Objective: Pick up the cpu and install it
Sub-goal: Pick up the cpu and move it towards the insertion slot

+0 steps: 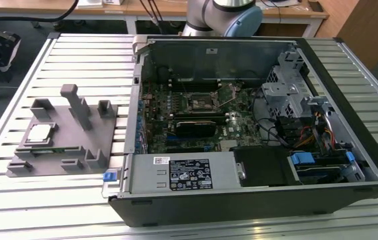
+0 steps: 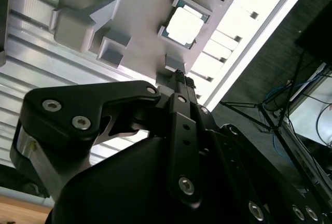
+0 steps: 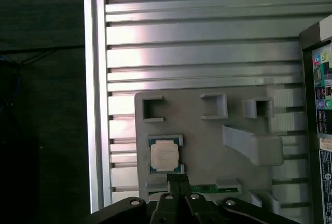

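Silver-topped cpu (image 3: 165,155) rests in the grey fixture (image 3: 202,137), well below the closed, empty gripper (image 3: 179,179).

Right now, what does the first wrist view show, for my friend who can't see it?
The cpu lies flat in a pocket on the grey fixture, on a slatted metal table. The gripper is well above it, fingers shut and empty.

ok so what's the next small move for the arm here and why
Probably shift the end effector sideways until it is centred above the cpu. In the first wrist view the cpu lies in its recess on the grey fixture, and the end effector's tip hangs off to one side of it, near the fixture's edge, holding nothing.
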Robot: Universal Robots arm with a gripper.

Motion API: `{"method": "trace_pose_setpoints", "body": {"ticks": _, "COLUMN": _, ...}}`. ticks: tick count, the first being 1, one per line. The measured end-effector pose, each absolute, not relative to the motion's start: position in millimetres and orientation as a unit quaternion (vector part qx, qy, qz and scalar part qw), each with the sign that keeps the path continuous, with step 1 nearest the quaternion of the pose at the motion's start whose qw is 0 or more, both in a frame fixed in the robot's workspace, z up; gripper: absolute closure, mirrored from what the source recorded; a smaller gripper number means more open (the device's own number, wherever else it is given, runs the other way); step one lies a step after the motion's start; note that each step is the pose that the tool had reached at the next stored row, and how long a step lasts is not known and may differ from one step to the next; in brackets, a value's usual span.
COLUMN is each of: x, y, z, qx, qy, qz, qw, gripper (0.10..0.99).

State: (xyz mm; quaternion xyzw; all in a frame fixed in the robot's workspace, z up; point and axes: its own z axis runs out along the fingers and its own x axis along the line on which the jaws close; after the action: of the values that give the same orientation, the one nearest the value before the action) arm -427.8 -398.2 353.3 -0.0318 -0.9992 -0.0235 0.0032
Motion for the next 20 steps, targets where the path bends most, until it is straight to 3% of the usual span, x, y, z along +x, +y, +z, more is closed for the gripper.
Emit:
{"method": "trace_pose_setpoints", "body": {"ticks": 1, "x": -427.8, "y": -398.9, "z": 351.7, "qx": -0.032, "qy": -0.999, "qz": -0.023, "qw": 0.004, "gripper": 0.973}}
{"method": "trace_pose_setpoints", "body": {"ticks": 3, "x": -427.8, "y": -400.9, "z": 348.5, "qx": -0.032, "qy": -0.999, "qz": -0.023, "qw": 0.005, "gripper": 0.855}}
{"method": "trace_pose_setpoints", "body": {"ticks": 4, "x": -427.9, "y": -401.9, "z": 346.9, "qx": -0.032, "qy": -0.999, "qz": -0.023, "qw": 0.006, "gripper": 0.855}}
{"method": "trace_pose_setpoints", "body": {"ticks": 7, "x": -427.9, "y": -405.0, "z": 342.0, "qx": -0.032, "qy": -0.999, "qz": -0.023, "qw": 0.008, "gripper": 0.678}}
{"method": "trace_pose_setpoints", "body": {"ticks": 8, "x": -427.9, "y": -406.2, "z": 340.6, "qx": -0.032, "qy": -0.999, "qz": -0.023, "qw": 0.009, "gripper": 0.678}}
{"method": "trace_pose_setpoints", "body": {"ticks": 10, "x": -427.9, "y": -410.0, "z": 337.0, "qx": -0.032, "qy": -0.999, "qz": -0.023, "qw": 0.011, "gripper": 0.561}}
{"method": "trace_pose_setpoints", "body": {"ticks": 11, "x": -427.8, "y": -411.5, "z": 335.2, "qx": -0.032, "qy": -0.999, "qz": -0.023, "qw": 0.011, "gripper": 0.561}}
{"method": "trace_pose_setpoints", "body": {"ticks": 14, "x": -427.9, "y": -413.5, "z": 329.8, "qx": -0.032, "qy": -0.999, "qz": -0.023, "qw": 0.012, "gripper": 0.388}}
{"method": "trace_pose_setpoints", "body": {"ticks": 19, "x": -427.9, "y": -414.7, "z": 320.7, "qx": -0.032, "qy": -0.999, "qz": -0.023, "qw": 0.012, "gripper": 0.271}}
{"method": "trace_pose_setpoints", "body": {"ticks": 20, "x": -428.0, "y": -414.7, "z": 319.2, "qx": -0.032, "qy": -0.999, "qz": -0.024, "qw": 0.012, "gripper": 0.208}}
